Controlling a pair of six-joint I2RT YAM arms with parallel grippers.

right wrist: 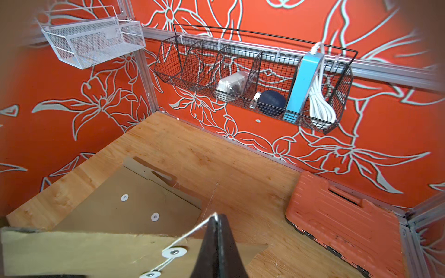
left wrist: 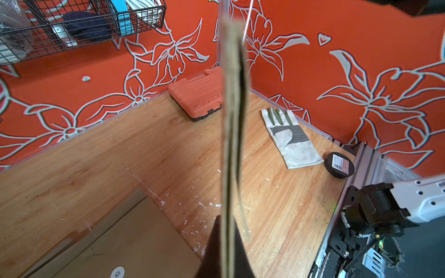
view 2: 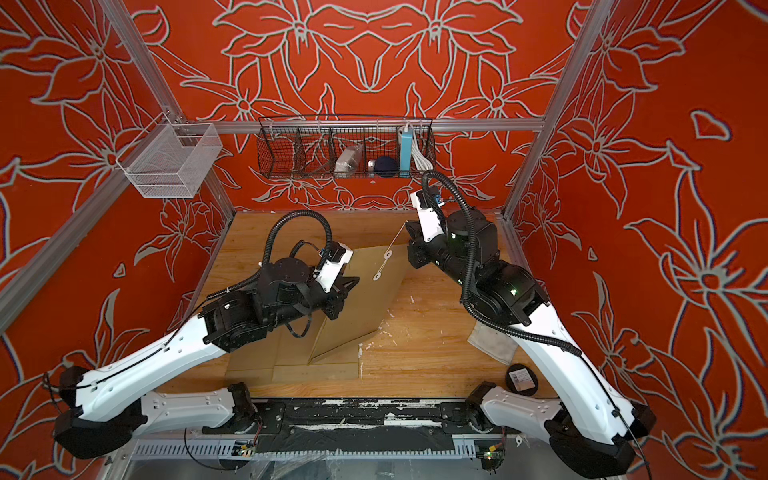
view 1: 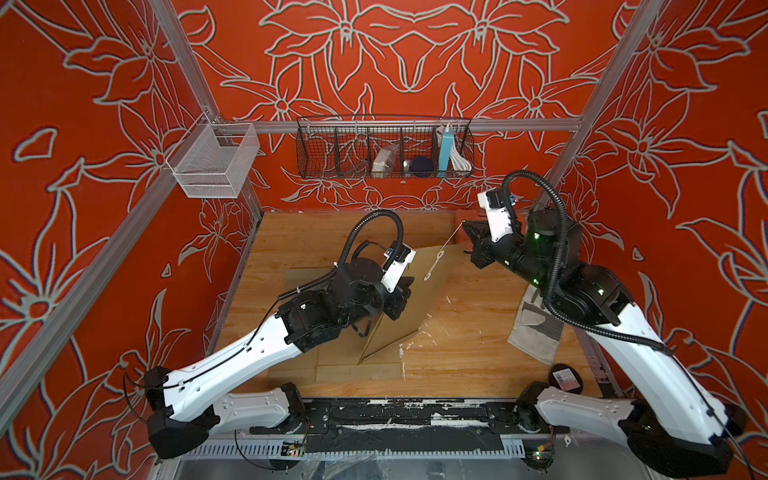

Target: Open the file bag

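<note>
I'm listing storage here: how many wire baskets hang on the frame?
2. A white mesh basket on the side rail at the robot's left; a black wire basket on the back rail. None looks hidden.

The left pincer (view 1: pixel 406 286) holds the file bag (view 1: pixel 424 303); right pincer (view 1: pixel 466 226) grips string (view 1: pixel 451 240).

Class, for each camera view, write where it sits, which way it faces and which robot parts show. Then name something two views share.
Top views: high over the front, looking down at the table, file bag, left arm and right arm.
Left wrist: behind the left hand, shut on the bag's edge, facing the glove; the right arm's base shows.
Right wrist: behind the right hand, shut on the string, facing the basket on the back wall.
Shared: both wrist views show the orange case.
</note>
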